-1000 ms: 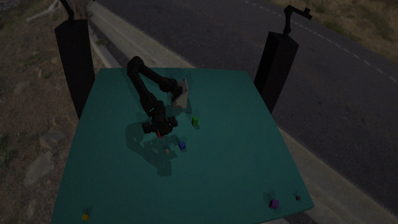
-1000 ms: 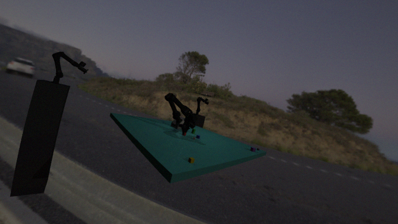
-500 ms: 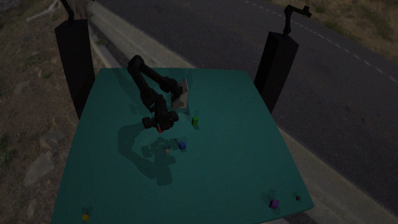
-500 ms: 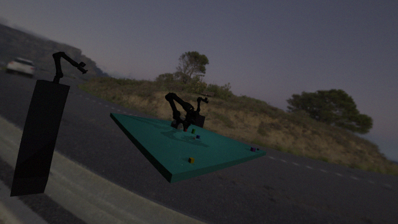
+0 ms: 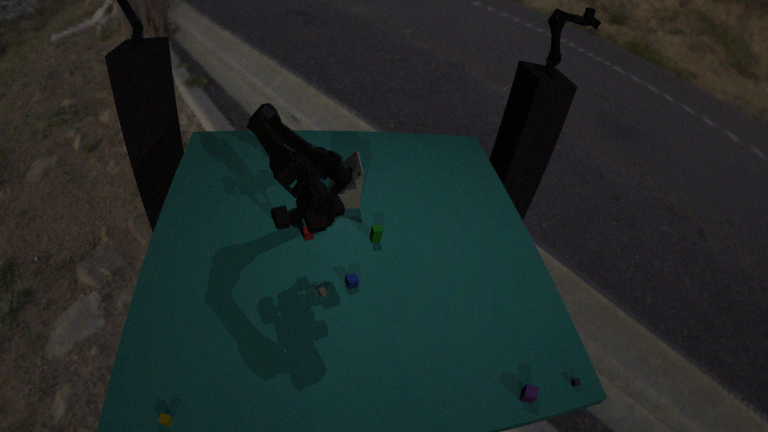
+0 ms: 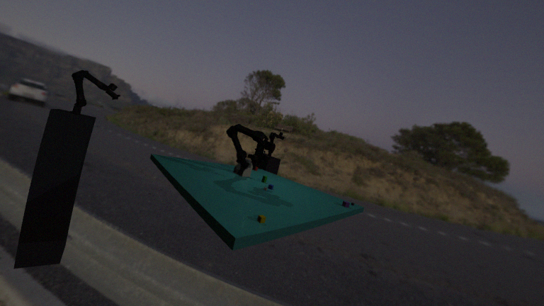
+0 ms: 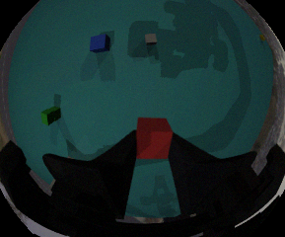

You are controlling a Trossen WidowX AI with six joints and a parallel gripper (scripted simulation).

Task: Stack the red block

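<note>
The red block (image 5: pixel 307 233) (image 6: pixel 256 168) (image 7: pixel 153 138) is held between the fingers of my gripper (image 7: pixel 152 134), which is shut on it. The block is above the teal table (image 5: pixel 430 302) (image 6: pixel 224 202), with the table surface showing below it in the wrist view. In the top view the arm hides most of the fingers. The green tower (image 5: pixel 376 233) (image 6: pixel 264 179) (image 7: pixel 50 116) stands upright on the table, apart from the gripper. It is to the right of the red block in the top view and to the left in the wrist view.
A blue block (image 5: pixel 351 280) (image 6: pixel 270 186) (image 7: pixel 100 43) and a small pinkish block (image 5: pixel 322 291) (image 7: pixel 151 39) lie nearby. A yellow block (image 5: pixel 164 419) (image 6: pixel 261 219), a purple block (image 5: pixel 529 393) (image 6: pixel 346 204) and a small dark block (image 5: pixel 575 382) are near the table's edges. A pale panel (image 5: pixel 354 196) stands by the arm's base.
</note>
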